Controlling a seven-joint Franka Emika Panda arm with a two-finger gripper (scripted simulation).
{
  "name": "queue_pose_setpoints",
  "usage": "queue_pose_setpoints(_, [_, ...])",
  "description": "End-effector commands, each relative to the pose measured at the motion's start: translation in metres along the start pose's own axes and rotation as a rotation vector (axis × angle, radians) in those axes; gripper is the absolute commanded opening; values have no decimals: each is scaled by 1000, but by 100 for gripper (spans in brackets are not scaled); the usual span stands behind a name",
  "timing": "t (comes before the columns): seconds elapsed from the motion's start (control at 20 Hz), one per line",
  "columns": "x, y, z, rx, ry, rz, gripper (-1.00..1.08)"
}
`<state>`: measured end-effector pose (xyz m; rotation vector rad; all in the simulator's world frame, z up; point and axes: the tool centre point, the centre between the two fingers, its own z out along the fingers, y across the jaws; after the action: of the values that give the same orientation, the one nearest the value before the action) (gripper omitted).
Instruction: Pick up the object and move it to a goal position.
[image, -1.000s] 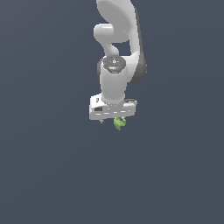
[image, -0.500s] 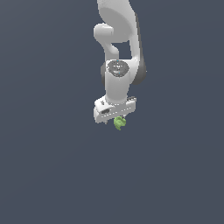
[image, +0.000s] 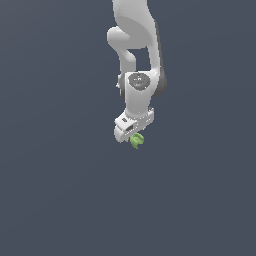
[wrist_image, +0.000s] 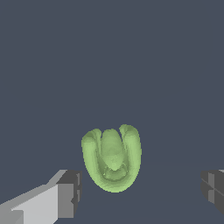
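Note:
The object (image: 136, 141) is a tiny lime-green lumpy thing sitting right under the white hand in the exterior view. In the wrist view the object (wrist_image: 112, 159) is a curled, cupped green shape lying between the two fingers. My gripper (image: 134, 137) is directly over it. The gripper (wrist_image: 142, 191) is open: one grey fingertip (wrist_image: 70, 193) is close beside the object, and the other fingertip (wrist_image: 213, 189) stands well apart from it. I cannot tell whether the near pad touches the object.
A plain dark grey surface fills both views. The white arm (image: 135, 45) rises from the hand toward the top of the exterior view.
The hand has turned and tilted about the wrist over the last second, its lower block now slanted. The green object stays at the same spot beneath it.

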<state>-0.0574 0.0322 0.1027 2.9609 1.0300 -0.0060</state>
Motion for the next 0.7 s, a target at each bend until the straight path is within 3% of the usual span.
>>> queue_pose_setpoints(0.0, [-2,-6,5,1,2,-54,100])
queue_pose_setpoints(0.65, [-7,-18,13,5,6,-149,100])
